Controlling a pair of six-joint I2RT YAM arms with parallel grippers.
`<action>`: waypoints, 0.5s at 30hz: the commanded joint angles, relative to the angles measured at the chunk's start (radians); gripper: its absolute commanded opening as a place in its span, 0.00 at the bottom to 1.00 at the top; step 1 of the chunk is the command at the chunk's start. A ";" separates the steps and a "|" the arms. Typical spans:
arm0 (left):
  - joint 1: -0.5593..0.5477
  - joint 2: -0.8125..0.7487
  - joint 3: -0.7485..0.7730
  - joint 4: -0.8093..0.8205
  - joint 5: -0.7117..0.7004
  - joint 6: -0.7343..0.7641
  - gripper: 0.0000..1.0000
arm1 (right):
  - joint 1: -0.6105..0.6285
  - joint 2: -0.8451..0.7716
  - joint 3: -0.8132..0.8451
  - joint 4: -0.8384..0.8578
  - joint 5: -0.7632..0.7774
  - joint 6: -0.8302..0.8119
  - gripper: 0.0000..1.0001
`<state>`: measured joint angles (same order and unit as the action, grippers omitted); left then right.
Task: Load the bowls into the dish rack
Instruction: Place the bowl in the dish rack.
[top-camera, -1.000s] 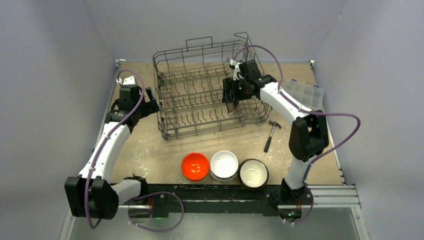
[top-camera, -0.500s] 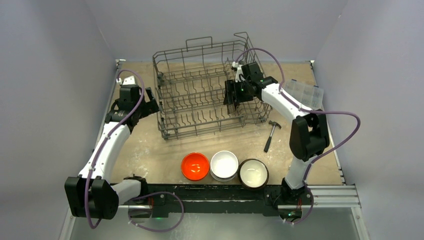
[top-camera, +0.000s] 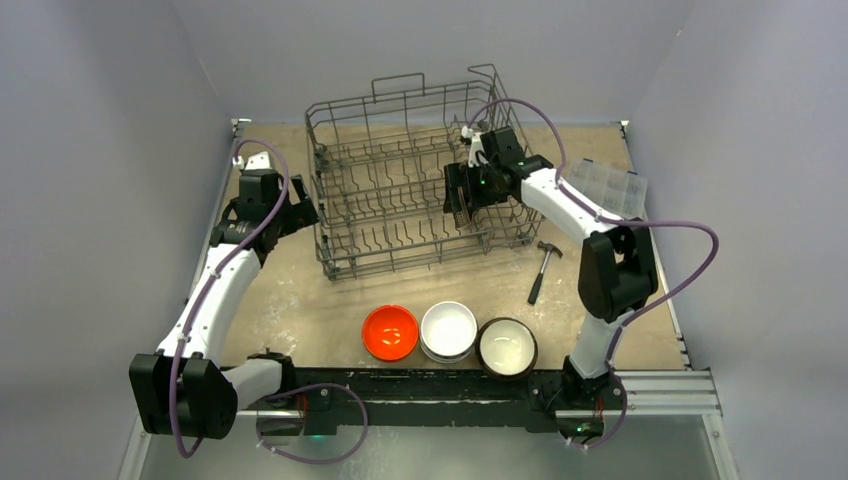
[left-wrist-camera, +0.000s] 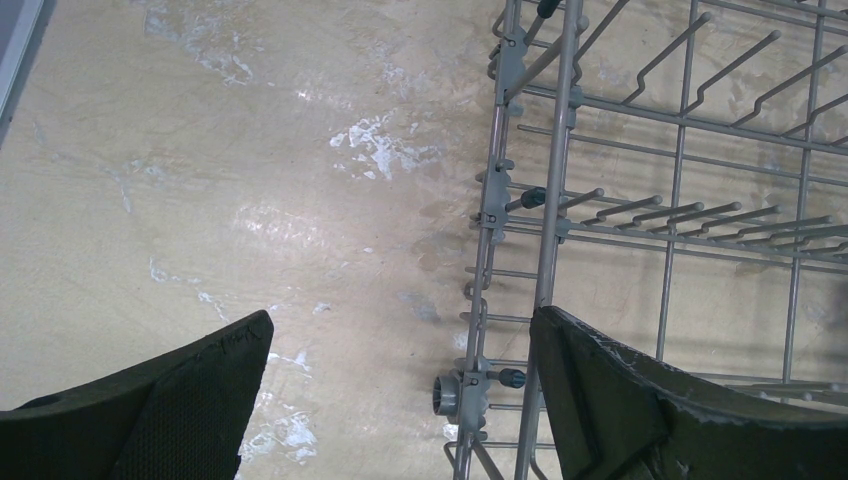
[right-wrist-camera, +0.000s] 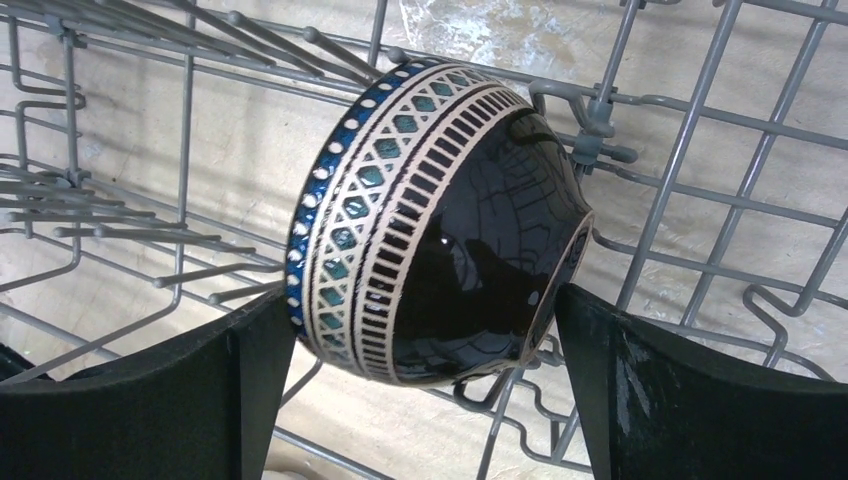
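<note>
A blue-patterned dark bowl (right-wrist-camera: 440, 230) stands on its edge among the tines of the dish rack (right-wrist-camera: 690, 130). My right gripper (right-wrist-camera: 425, 400) is open, with its fingers on either side of the bowl's lower part. In the top view the right gripper (top-camera: 458, 192) is inside the right side of the dish rack (top-camera: 400, 105). My left gripper (left-wrist-camera: 400, 400) is open and empty, hovering over the rack's left wall (left-wrist-camera: 550, 200); it shows at the rack's left side in the top view (top-camera: 300, 213). An orange bowl (top-camera: 390, 332), a white bowl (top-camera: 448, 329) and a dark bowl with cream inside (top-camera: 507, 346) sit in a row near the front edge.
A hammer (top-camera: 545, 268) lies on the table right of the rack. A clear plastic compartment box (top-camera: 610, 188) sits at the far right. Grey walls close in the table on three sides.
My right gripper has shifted slightly toward the front of the rack. The left arm and the three front bowls have not moved.
</note>
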<state>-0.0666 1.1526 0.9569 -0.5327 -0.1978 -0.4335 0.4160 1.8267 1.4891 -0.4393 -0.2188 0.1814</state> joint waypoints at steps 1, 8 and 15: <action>0.003 -0.011 -0.025 -0.076 -0.032 0.039 0.99 | 0.007 -0.102 0.014 0.015 0.020 -0.010 0.99; 0.004 -0.027 -0.028 -0.063 -0.017 0.041 0.99 | 0.008 -0.223 -0.017 0.056 0.070 0.023 0.99; 0.002 -0.081 -0.052 -0.009 0.038 0.054 0.99 | 0.008 -0.343 -0.031 0.137 0.060 0.098 0.99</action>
<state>-0.0666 1.1225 0.9401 -0.5377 -0.1802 -0.4221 0.4191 1.5452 1.4631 -0.3752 -0.1661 0.2188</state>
